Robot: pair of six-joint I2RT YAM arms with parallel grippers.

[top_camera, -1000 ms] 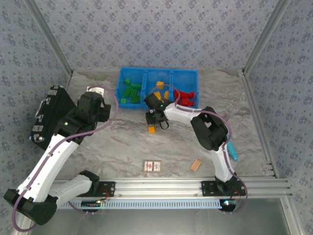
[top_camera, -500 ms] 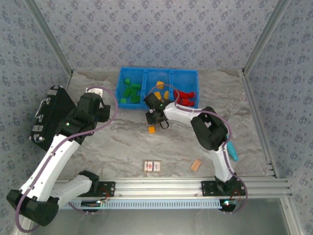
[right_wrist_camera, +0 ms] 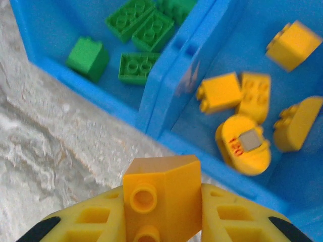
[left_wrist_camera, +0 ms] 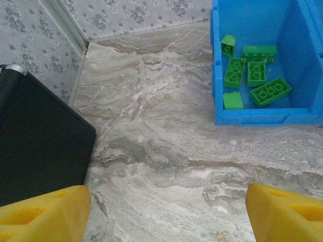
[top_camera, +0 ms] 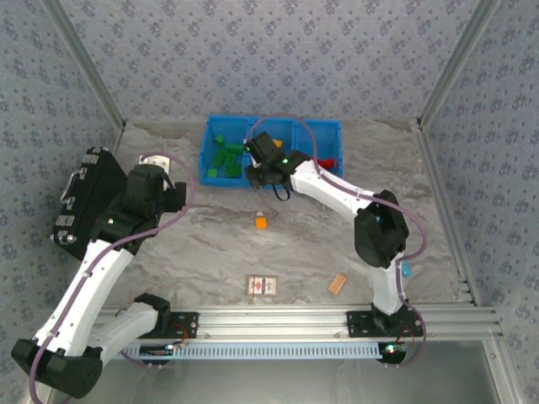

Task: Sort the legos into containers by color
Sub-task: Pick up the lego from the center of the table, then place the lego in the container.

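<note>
— Top view first: how far along am I?

— Well along, I'd judge. Your containers (top_camera: 316, 122) hold green bricks (top_camera: 225, 158) in the left bin and red bricks (top_camera: 324, 160) in the right one. A loose orange brick (top_camera: 262, 222) lies on the table (top_camera: 202, 244), a little in front of the bins. Your right gripper (top_camera: 255, 172) is at the front wall, near the divider between the left and middle bins. Your left gripper (top_camera: 171, 194) hangs beside the black case (top_camera: 84, 202). The printed card (top_camera: 263, 286) and wooden block (top_camera: 338, 284) by the rail aren't yours to sort.

— Left wrist?

— Your left gripper (left_wrist_camera: 166, 217) stands wide with nothing between its fingers, over bare table short of the containers (left_wrist_camera: 262, 117). Only green bricks (left_wrist_camera: 256, 73) show in that bin.

— Right wrist?

— Your right gripper (right_wrist_camera: 161, 217) is clamped on an orange-yellow brick (right_wrist_camera: 161, 194), held over the front wall by the divider. The yellow bricks (right_wrist_camera: 252, 111) lie in the middle bin just beyond. Carry yours further in before releasing, or it may fall short. After that, the loose one on the table looks like all that remains.
</note>
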